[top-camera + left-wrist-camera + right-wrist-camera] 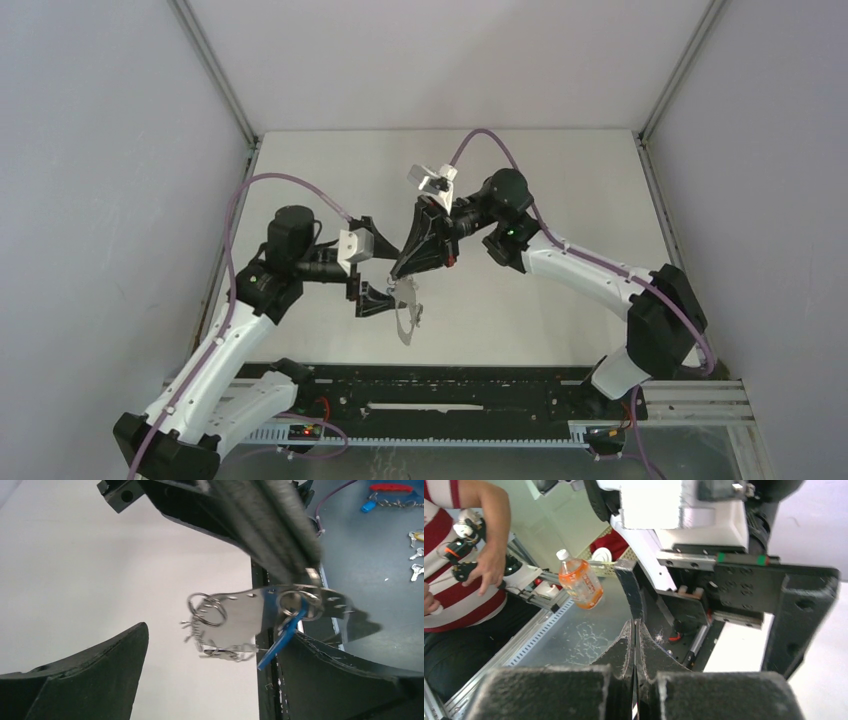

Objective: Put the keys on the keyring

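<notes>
The left gripper, fingers spread, flanks the keyring, pinched mid-air from 1 o'clock between the right gripper fingers; light, thin and stiff, it likely suits an edge pinch.

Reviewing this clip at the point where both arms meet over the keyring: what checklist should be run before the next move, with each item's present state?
1. Right gripper pinching the keyring: ok, shut on its edge.
2. Left gripper open: ok, its fingers stand either side of the keyring without touching it.
3. Blue key threaded: ok, it seems to hang from a small ring on the keyring.
4. Black-headed key located: cannot tell, it shows in no view.
5. Keyring off the table: ok, it hangs in the air under the right gripper.
</notes>
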`<state>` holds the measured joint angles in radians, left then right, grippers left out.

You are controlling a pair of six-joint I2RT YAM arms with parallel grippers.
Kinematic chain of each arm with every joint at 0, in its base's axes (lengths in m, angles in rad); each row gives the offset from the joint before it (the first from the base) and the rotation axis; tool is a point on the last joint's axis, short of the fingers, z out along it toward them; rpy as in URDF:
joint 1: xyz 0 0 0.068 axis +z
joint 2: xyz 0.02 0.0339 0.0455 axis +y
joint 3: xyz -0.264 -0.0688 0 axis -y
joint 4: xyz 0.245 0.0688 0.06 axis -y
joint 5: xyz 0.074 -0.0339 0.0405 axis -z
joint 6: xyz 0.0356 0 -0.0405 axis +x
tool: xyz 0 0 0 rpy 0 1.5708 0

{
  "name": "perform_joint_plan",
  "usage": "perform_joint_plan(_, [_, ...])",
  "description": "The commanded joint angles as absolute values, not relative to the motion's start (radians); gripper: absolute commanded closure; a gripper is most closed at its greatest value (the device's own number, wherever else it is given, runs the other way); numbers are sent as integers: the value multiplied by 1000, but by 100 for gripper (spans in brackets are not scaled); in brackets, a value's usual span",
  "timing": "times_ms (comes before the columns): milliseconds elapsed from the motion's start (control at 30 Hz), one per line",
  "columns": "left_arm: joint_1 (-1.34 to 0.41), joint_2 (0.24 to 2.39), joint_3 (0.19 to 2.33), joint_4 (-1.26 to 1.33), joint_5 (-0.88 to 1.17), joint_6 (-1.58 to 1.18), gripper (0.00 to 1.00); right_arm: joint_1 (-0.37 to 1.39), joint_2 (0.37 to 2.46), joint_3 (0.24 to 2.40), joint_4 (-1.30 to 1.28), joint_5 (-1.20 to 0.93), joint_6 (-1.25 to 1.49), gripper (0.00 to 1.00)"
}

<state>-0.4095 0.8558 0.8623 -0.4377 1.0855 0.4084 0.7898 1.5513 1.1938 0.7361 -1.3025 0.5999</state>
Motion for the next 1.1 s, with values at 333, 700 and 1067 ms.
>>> perform_joint_plan(333, [-418, 839, 836, -385, 1191, 315, 0, 832, 1687, 1315, 1377, -1419, 1149, 100])
perform_joint_plan(700, [-462, 830, 851, -472, 1280, 350, 44, 800, 1726, 1362, 1362, -1447, 1184, 100])
perform_joint_plan(1067, [-457, 829, 882, -593, 1208, 472, 100, 752, 1806, 1475, 1375, -1543, 1340, 84])
